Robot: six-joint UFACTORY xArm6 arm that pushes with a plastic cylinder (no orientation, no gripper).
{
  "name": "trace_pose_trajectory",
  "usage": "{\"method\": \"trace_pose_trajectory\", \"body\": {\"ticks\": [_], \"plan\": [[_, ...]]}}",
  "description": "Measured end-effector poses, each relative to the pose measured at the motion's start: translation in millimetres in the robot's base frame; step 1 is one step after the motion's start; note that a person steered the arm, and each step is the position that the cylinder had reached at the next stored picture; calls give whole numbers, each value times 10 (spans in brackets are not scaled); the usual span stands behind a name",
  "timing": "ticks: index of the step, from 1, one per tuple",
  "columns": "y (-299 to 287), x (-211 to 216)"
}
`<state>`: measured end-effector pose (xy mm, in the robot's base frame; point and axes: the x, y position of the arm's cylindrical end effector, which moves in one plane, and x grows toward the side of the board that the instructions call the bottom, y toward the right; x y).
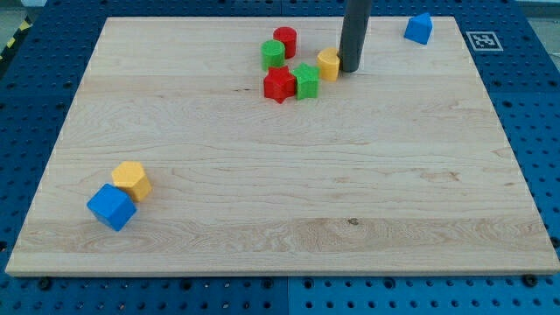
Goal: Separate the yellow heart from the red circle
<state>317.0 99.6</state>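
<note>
The yellow heart (328, 64) lies near the view's top, just right of the green star (306, 80). The red circle (284, 40) stands up and to the left of it, with a clear gap between them, and touches the green circle (273, 55). My tip (348, 68) rests on the board right against the yellow heart's right side. The dark rod rises from there out of the view's top.
A red star (279, 84) sits left of the green star. A blue block (419, 28) is at the top right corner. A yellow hexagon (132, 180) and a blue cube (111, 207) touch at the bottom left. The wooden board (280, 192) ends at blue pegboard.
</note>
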Motion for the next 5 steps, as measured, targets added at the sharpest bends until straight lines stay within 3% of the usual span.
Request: {"method": "trace_pose_trajectory", "body": {"ticks": [5], "plan": [[9,148]]}}
